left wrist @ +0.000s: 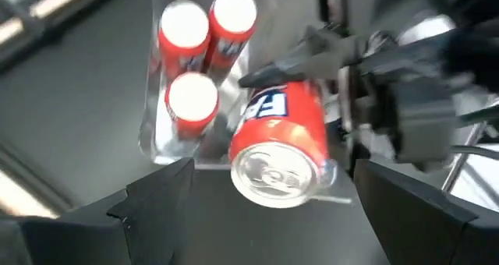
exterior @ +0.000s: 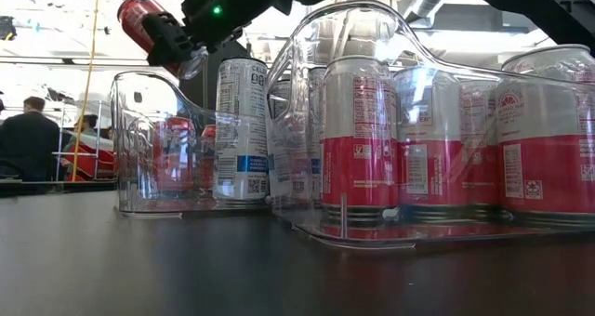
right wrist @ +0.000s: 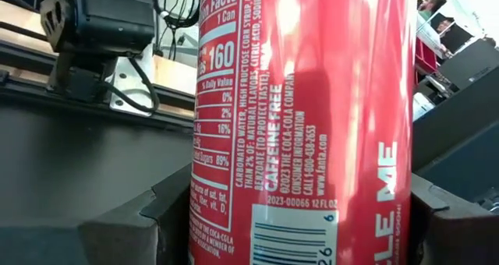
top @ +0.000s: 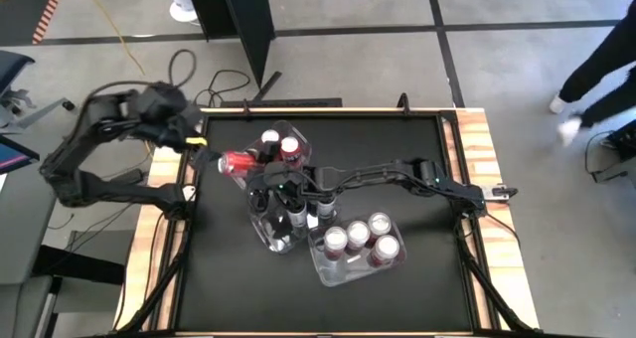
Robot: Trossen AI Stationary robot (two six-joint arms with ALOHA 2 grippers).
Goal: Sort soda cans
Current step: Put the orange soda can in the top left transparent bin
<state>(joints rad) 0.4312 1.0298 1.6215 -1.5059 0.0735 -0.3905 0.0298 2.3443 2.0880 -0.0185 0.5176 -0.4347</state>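
The right claw (top: pixel 241 165) is gripping a red soda can (top: pixel 237 162) sideways in the air — just beside it, a tub (top: pixel 298 137) is already holding three red cans. The left claw (top: pixel 195 139) is waiting open nearby; sorting is looking nearly finished.

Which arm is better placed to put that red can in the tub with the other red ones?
Left. The right gripper is shut on the red can, held sideways beside the tub holding three red cans. The left gripper is open, ready to take it.
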